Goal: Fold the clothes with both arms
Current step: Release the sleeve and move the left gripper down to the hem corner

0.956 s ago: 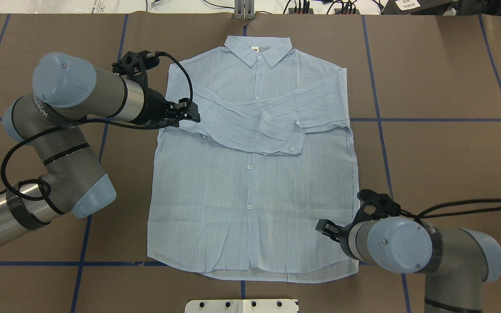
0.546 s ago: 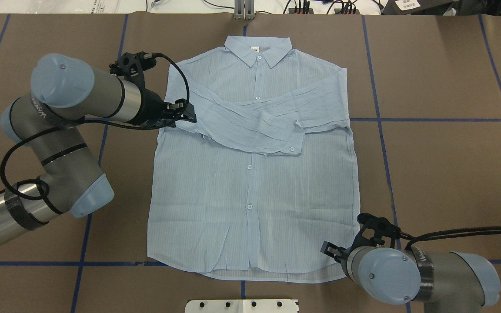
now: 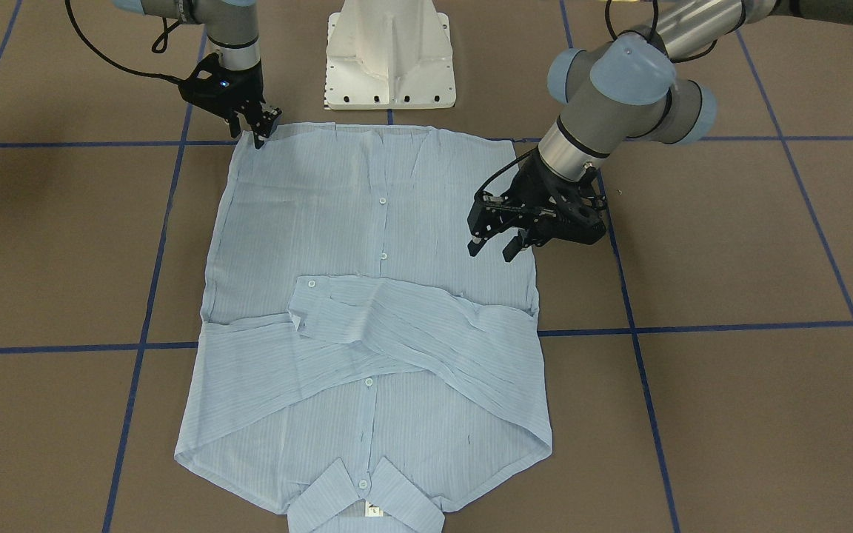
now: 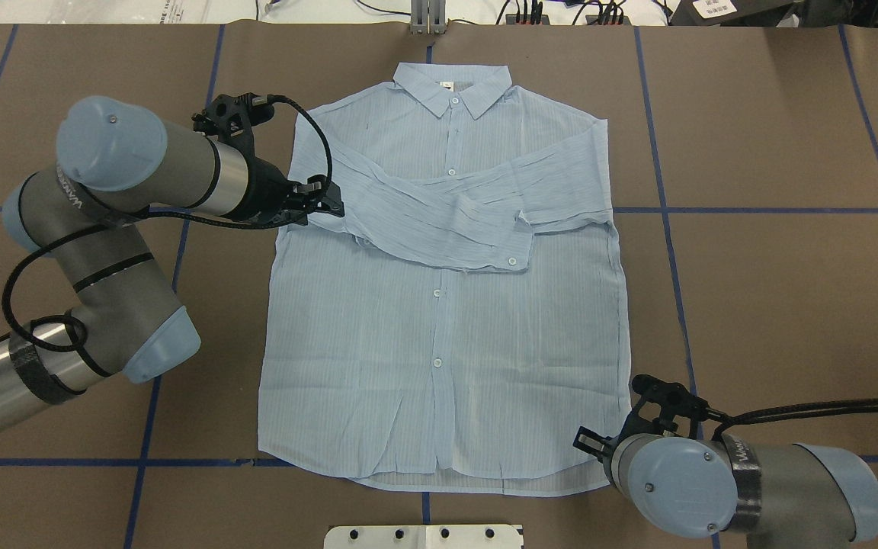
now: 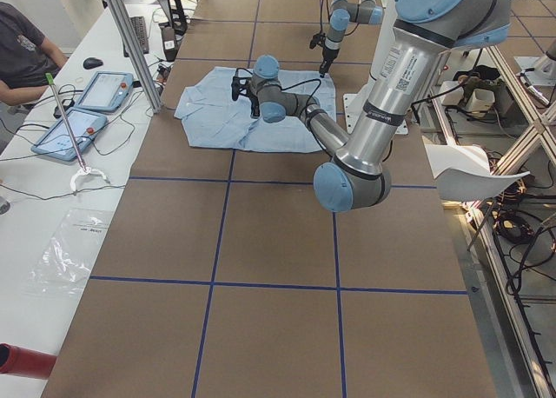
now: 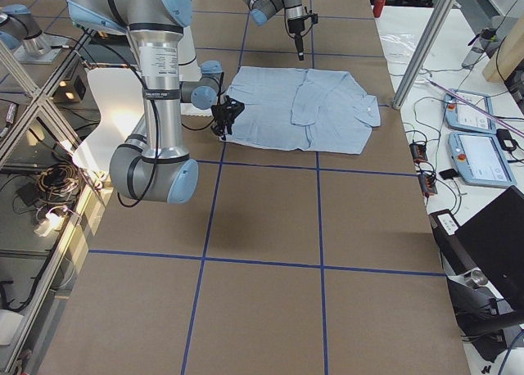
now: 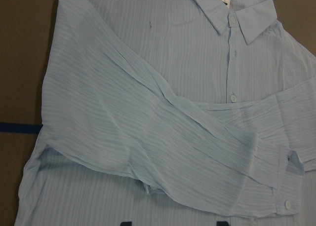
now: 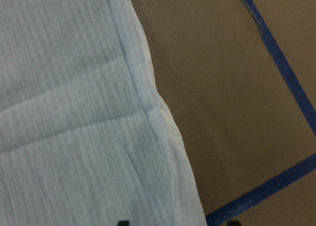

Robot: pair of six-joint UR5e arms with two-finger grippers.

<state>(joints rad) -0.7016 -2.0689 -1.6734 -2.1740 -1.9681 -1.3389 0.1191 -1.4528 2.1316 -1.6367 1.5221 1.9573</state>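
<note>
Well, the thin light-blue long-sleeved shirt with fine stripes (image 4: 439,343) lies flat and front up in the middle of the brown paper-covered worktop (image 4: 789,305). Its collar (image 4: 450,88) points toward the far edge. Its hem lies toward the robot's edge, close to the white metal pedestal base (image 3: 389,52). Both sleeves are folded in across the chest, one cuff lying over the other sleeve.

The black two-finger left gripper (image 3: 492,252) hangs over the shirt's side edge on the robot's left, near where the folded sleeve leaves the shoulder. Its fingers are spread wide with nothing between them. The black two-finger right gripper (image 3: 252,133) is down at the hem corner on the robot's right, fingers also apart and holding nothing. Whether they touch the cloth I cannot tell. Dark blue tape lines (image 4: 774,210) cross the worktop in a grid.
</note>
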